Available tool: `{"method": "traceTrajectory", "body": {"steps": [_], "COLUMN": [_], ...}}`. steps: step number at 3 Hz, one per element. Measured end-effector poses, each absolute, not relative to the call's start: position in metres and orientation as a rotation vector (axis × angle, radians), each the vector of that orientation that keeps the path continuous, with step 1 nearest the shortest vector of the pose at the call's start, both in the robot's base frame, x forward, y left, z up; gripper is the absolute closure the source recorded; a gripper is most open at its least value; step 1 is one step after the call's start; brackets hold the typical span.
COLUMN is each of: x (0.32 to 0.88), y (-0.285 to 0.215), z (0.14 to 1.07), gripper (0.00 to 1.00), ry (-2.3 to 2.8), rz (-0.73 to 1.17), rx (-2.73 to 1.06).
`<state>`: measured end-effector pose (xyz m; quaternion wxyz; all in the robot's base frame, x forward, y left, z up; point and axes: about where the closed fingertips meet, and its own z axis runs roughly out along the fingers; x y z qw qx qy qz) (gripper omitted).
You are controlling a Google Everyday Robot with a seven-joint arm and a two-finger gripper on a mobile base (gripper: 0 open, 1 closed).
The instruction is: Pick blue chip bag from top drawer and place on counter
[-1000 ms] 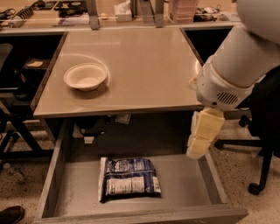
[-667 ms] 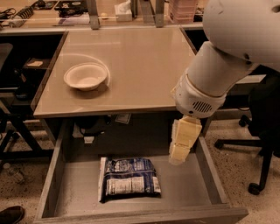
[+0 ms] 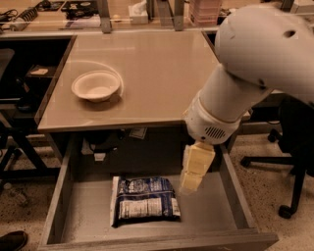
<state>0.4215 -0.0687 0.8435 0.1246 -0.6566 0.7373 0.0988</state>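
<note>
The blue chip bag (image 3: 144, 200) lies flat on the floor of the open top drawer (image 3: 73, 206), label side up, left of centre. My gripper (image 3: 192, 179) hangs from the white arm over the drawer, just right of the bag and slightly above it, not touching it. The beige counter (image 3: 157, 73) sits above and behind the drawer.
A white round bowl (image 3: 96, 86) stands on the left part of the counter. A cluttered bench with metal posts (image 3: 122, 12) runs along the back. Office chair bases (image 3: 287, 162) stand at the right, and a dark chair (image 3: 14, 122) at the left.
The arm has swung left and down, bringing my gripper from the drawer's right edge to just beside the bag.
</note>
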Motion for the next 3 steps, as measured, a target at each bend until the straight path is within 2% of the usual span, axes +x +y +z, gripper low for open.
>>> {"method": "traceTrajectory", "body": {"steps": [1, 3], "x": [0.4217, 0.4165], "y": [-0.0336, -0.0288], "z": [0.7699, 0.7655], "gripper": [0.0, 0.0], "ry": [2.175, 2.124], "rz": [0.369, 0.377], "rx": [-1.885, -1.902]}}
